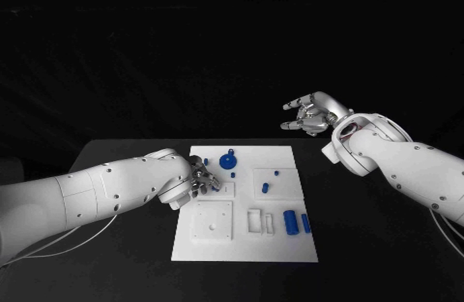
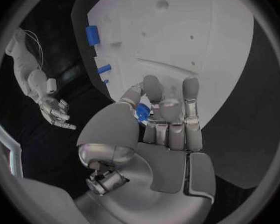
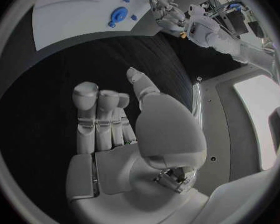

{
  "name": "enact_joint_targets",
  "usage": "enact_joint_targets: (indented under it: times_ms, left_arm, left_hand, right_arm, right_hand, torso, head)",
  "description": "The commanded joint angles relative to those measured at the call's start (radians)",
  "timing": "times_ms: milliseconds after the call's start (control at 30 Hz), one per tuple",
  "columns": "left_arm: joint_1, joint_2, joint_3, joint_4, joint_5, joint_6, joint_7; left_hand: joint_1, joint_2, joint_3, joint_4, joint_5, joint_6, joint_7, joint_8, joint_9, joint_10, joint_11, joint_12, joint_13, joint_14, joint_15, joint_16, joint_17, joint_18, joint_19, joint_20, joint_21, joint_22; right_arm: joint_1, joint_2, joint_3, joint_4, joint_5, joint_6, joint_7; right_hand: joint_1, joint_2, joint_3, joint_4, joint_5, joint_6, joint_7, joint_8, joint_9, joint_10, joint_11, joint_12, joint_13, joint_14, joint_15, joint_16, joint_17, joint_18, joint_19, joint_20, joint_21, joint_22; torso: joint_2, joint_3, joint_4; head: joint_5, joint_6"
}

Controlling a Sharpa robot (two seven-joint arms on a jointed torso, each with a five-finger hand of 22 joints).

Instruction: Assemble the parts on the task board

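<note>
One small blue part [image 2: 142,111] is pinched, it seems, in the left hand [image 1: 200,180] over the task board [image 1: 290,248], while the right hand [image 1: 308,115] hovers apart, fingers spread and empty.

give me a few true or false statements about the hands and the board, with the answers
1. The left hand pinches a small blue part over the task board. True.
2. The right hand rests on the board. False: it is raised off to the side of the board, holding nothing, fingers apart.
3. Two blue cylinders lie side by side near the board's front right. True.
4. The round blue part lies off the board on the black table. False: it sits on the board's far part.
</note>
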Motion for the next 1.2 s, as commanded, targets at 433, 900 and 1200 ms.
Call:
enact_joint_targets:
  times_ms: [433,900,1200]
  left_arm:
    - [-0.003,0.002,-0.001,-0.003,-0.034,0.043,-0.014]
    - [-0.003,0.002,-0.001,-0.003,-0.026,0.057,-0.015]
    - [-0.003,0.002,-0.001,-0.002,-0.025,0.060,-0.015]
  left_hand:
    - [0.006,0.007,0.000,0.004,-0.004,0.220,-0.148,0.001,0.719,0.020,-0.031,0.000,0.000,-0.002,-0.009,0.000,-0.004,-0.006,0.002,-0.003,-0.010,0.006]
    - [0.007,0.007,0.001,0.002,-0.004,0.221,-0.148,0.001,0.719,0.020,-0.031,0.000,0.000,-0.002,-0.009,0.001,-0.005,-0.007,0.003,-0.003,-0.012,0.008]
    - [0.006,0.008,0.001,0.001,-0.004,0.220,-0.148,0.001,0.721,0.020,-0.032,0.002,0.000,-0.001,-0.009,0.003,-0.003,-0.007,0.005,-0.003,-0.016,0.014]
  right_arm:
    - [0.000,0.004,0.001,-0.003,0.001,0.024,0.007]
    - [0.000,0.008,0.001,-0.008,0.001,0.026,0.008]
    - [0.000,0.011,0.001,-0.010,0.001,0.026,0.009]
  right_hand:
    - [-0.018,0.007,0.017,-0.017,0.008,0.017,-0.001,-0.005,-0.001,-0.004,-0.003,0.005,0.000,-0.004,-0.002,-0.002,0.002,0.011,0.047,0.004,-0.003,0.088]
    - [-0.019,0.010,0.021,-0.022,0.008,0.022,-0.001,-0.005,-0.001,-0.005,-0.003,0.005,0.000,-0.004,-0.003,-0.002,0.002,0.011,0.048,0.004,-0.003,0.088]
    - [-0.019,0.010,0.021,-0.022,0.008,0.022,-0.001,-0.005,-0.001,-0.005,-0.003,0.005,0.000,-0.004,-0.003,-0.002,0.002,0.011,0.048,0.004,-0.003,0.088]
  torso:
    - [0.000,-0.0002,-0.0001]
    - [0.000,0.0002,0.0003]
    - [0.001,0.0000,0.0001]
  head:
    - [0.002,0.002]
    - [0.003,-0.001]
    - [0.005,-0.001]
